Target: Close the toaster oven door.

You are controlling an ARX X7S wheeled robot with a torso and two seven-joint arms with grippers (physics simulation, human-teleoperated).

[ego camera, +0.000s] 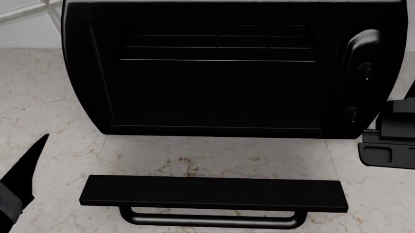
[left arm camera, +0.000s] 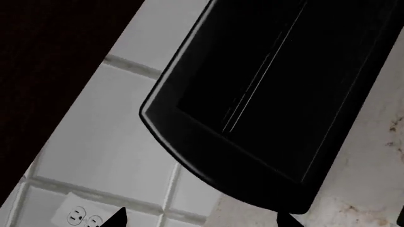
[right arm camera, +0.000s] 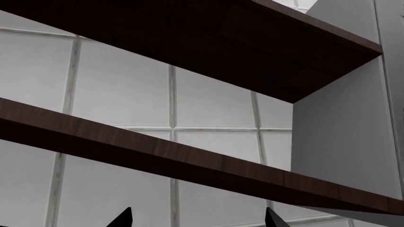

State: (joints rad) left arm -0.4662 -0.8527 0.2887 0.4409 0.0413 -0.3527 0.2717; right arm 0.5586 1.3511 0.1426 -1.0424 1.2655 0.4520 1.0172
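A black toaster oven (ego camera: 227, 68) sits at the 12 o'clock side of a marbled table (ego camera: 52, 145) in the head view, its cavity and wire rack (ego camera: 217, 47) exposed. The toaster oven door (ego camera: 211, 193) lies dropped flat toward 6 o'clock, its long bar handle (ego camera: 211, 219) along the near edge. The door remains fully open, so the closing step looks not yet begun.

The left claw (ego camera: 19, 182) enters low at 8 o'clock, apart from the door; its wrist view shows two dark fingertips (left arm camera: 117, 218) spread wide with nothing between them, facing the oven's side and a tiled wall (left arm camera: 113, 123) with an outlet (left arm camera: 82, 216). The right arm (ego camera: 389, 141) hangs at 3 o'clock beside the oven's knob panel; its claw (right arm camera: 197, 218) likewise stands open and empty, pointed at wooden shelves (right arm camera: 158, 151).

The likely next move: bring the left claw under the door's front edge or handle, then sweep it up and toward 12 o'clock until the panel meets the oven face.
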